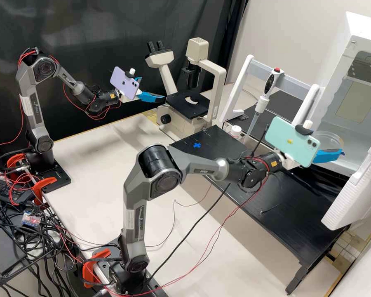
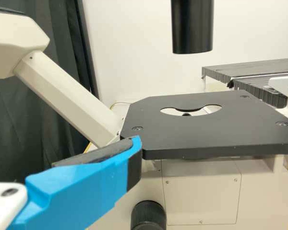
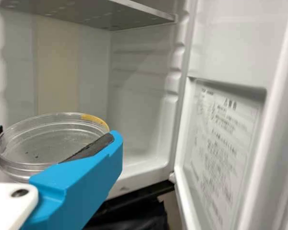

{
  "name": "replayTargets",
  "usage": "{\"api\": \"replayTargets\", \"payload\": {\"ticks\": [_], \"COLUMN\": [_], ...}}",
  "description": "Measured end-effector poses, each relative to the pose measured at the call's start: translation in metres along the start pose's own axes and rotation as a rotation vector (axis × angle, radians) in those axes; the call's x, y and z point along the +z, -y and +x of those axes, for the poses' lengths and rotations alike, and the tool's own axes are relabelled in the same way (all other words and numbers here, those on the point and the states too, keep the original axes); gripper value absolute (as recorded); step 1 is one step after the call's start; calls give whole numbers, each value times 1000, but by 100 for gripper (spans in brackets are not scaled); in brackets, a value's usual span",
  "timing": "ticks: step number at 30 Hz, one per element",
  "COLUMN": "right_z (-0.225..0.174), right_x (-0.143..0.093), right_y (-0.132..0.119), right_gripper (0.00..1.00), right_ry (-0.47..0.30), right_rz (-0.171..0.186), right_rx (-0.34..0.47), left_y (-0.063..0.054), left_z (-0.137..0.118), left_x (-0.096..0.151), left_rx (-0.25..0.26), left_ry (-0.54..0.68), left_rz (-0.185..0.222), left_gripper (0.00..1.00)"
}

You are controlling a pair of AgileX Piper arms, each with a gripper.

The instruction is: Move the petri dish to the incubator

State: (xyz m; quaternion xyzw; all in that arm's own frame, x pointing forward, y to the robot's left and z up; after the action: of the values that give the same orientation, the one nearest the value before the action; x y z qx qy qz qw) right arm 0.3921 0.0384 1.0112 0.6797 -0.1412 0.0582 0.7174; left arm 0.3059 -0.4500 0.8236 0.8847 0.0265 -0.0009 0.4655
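Observation:
My right gripper (image 1: 337, 146) is shut on the clear petri dish (image 1: 328, 137), in front of the white incubator (image 1: 333, 88) with its door open. In the right wrist view the dish (image 3: 55, 141) lies level between the two fingers of the right gripper (image 3: 55, 139), with a yellow mark on its rim. Behind it is the incubator's inner wall (image 3: 137, 103). My left gripper (image 1: 153, 89) stands open beside the microscope stage (image 1: 185, 106), holding nothing. The left wrist view has one finger (image 2: 81, 187) of it beside the black stage (image 2: 192, 139).
The open incubator door (image 3: 230, 143) stands beside the right gripper, and a shelf (image 3: 101, 14) crosses the chamber above. A white rack (image 1: 239, 90) holds an upright pipette (image 1: 257, 111) near the right arm. A white-capped bottle (image 1: 235, 131) stands on the black bench (image 1: 272, 206).

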Motion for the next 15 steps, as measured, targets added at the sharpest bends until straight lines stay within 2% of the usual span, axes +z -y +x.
{"api": "replayTargets", "payload": {"ticks": [4, 6, 8, 13, 14, 15], "right_z": [30, 47, 62, 90, 94, 100], "right_x": [1, 3, 6, 10, 11, 12], "right_y": [-4, -3, -1, 3, 5, 7], "right_gripper": [0, 0, 0, 0, 0, 0], "right_ry": [15, 44, 60, 72, 77, 70], "right_rz": [22, 25, 44, 54, 70, 64], "right_rx": [10, -14, -32, -59, -66, -71], "left_y": [0, 0, 0, 0, 0, 0], "left_z": [0, 0, 0, 0, 0, 0], "left_x": [0, 0, 0, 0, 0, 0], "left_rx": [0, 0, 0, 0, 0, 0], "left_ry": [0, 0, 0, 0, 0, 0], "left_rz": [0, 0, 0, 0, 0, 0], "left_gripper": [100, 100, 100, 100, 100, 100]}}
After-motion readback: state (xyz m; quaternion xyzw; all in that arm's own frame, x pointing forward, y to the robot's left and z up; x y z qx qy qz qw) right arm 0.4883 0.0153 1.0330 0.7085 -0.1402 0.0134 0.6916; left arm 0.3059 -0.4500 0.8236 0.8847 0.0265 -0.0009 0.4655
